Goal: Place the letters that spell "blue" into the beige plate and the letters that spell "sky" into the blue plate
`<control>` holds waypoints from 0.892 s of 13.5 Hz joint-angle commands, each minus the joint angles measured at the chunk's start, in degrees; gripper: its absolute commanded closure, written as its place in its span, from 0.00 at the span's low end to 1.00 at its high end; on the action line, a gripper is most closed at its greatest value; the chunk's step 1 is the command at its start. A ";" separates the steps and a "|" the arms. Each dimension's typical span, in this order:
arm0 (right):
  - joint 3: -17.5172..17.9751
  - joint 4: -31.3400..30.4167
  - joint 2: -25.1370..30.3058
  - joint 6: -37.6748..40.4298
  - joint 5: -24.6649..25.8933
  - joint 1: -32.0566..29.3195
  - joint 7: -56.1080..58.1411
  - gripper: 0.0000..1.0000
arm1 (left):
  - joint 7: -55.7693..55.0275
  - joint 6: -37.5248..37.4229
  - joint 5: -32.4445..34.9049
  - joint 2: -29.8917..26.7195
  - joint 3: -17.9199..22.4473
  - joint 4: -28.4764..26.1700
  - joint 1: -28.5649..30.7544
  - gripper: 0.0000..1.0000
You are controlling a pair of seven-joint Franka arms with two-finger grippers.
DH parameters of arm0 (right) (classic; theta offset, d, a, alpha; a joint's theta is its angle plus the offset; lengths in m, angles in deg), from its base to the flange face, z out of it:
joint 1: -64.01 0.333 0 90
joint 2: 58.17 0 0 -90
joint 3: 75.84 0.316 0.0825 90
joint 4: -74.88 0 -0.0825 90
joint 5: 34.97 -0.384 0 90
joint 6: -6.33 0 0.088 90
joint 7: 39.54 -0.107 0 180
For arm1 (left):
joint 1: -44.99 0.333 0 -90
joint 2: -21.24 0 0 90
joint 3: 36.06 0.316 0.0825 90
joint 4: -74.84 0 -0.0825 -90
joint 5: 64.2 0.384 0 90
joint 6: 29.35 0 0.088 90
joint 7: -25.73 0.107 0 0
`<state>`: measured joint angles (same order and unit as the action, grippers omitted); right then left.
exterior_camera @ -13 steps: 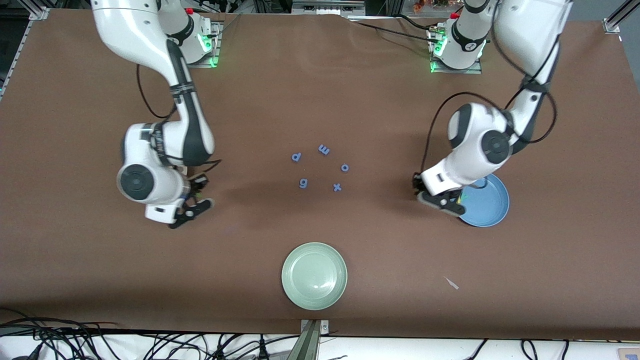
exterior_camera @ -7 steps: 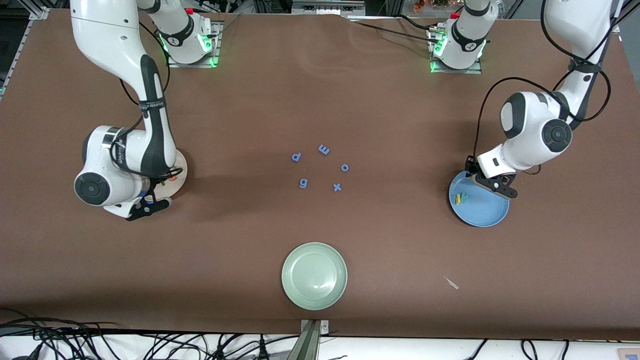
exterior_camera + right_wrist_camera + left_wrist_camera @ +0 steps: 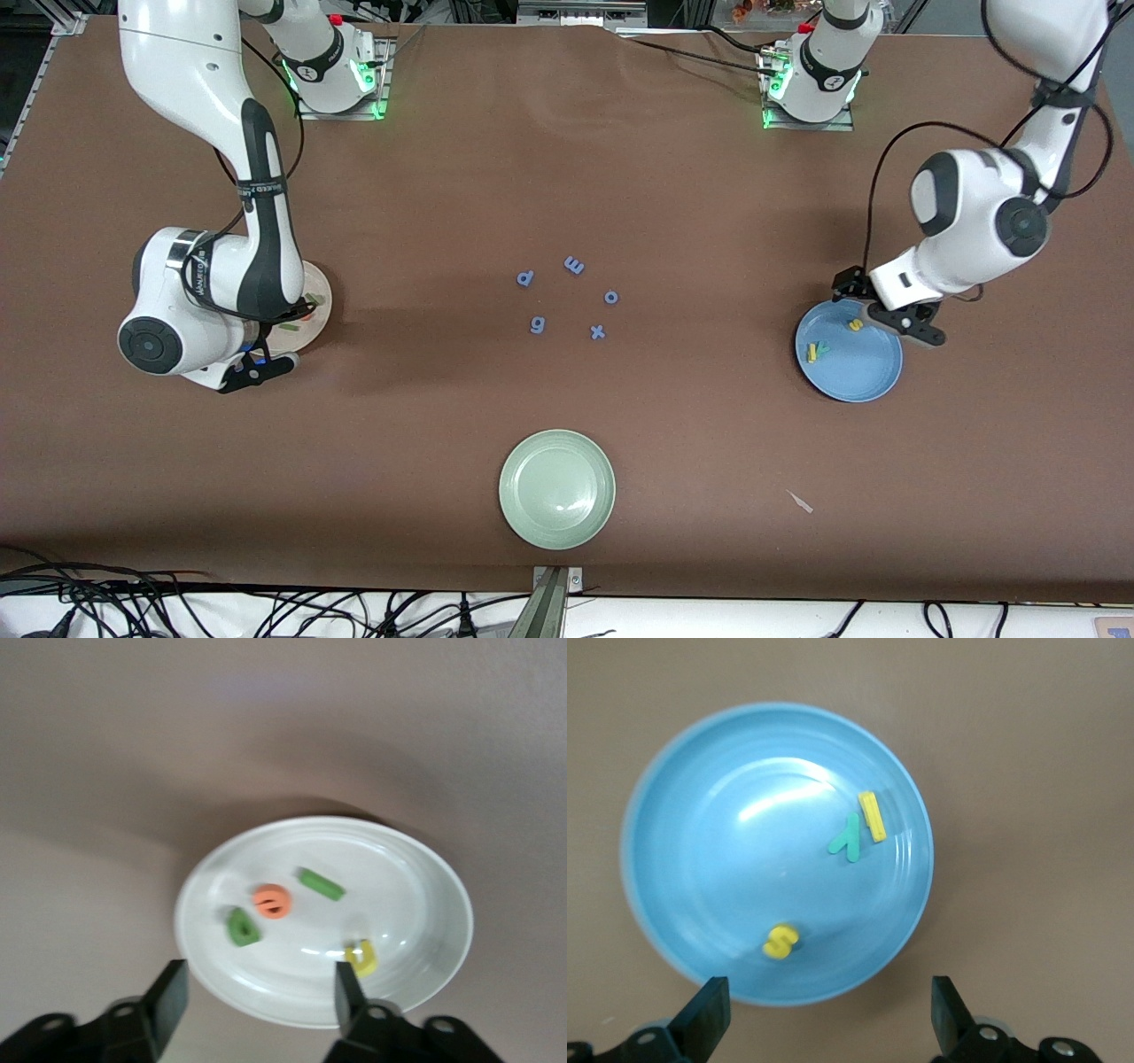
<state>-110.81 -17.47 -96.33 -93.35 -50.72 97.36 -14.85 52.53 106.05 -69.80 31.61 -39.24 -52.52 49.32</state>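
On my screens the left gripper (image 3: 824,1019) hangs over the blue plate (image 3: 873,377), which sits on the desk toward the left arm's end, and its fingers (image 3: 709,1014) stand wide apart with nothing between them. In that plate lie all three letters: the yellow "s" (image 3: 780,942) by itself close to the rim, and the teal "y" (image 3: 848,839) touching the yellow "k" (image 3: 872,816), which shows to me only as a short yellow bar. The right gripper (image 3: 257,1010) is over the beige plate (image 3: 425,904) toward the right arm's end of the desk, its two fingers (image 3: 168,997) spread open and empty as well. I can see four letters resting in the beige plate: the orange "e" (image 3: 271,901) just beside the dark green "b" (image 3: 241,927), the thin green "l" (image 3: 322,884) lying flat near the "e" but apart from it, and the yellow "u" (image 3: 361,958) off on its own by the rim. From the front camera most of the beige plate is covered by the right arm, with only its right-hand part showing. In the middle of the desk five blue letters (image 3: 574,264) sit in a loose ring, none of them touching. The pale green plate (image 3: 556,489) stands near the desk edge closest to the front camera, midway along it.
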 commanded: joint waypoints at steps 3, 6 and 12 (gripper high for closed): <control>0.08 8.06 1.50 10.46 -1.91 0.05 -9.12 0.00 | -1.48 -11.00 1.47 -16.32 -0.87 -1.05 -1.78 0.00; 0.25 8.78 5.71 12.68 -0.69 1.71 -11.92 0.00 | -3.15 -26.45 1.65 -19.16 -0.69 9.01 -1.96 0.00; 20.89 -3.86 25.38 7.49 13.99 -10.56 -26.26 0.00 | -13.59 -52.14 6.75 -18.73 -0.69 31.80 -4.25 0.00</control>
<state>-95.89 -12.93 -80.47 -83.17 -40.07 91.83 -39.02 43.91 59.84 -65.02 10.82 -40.13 -27.14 46.43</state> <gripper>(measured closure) 0.000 0.000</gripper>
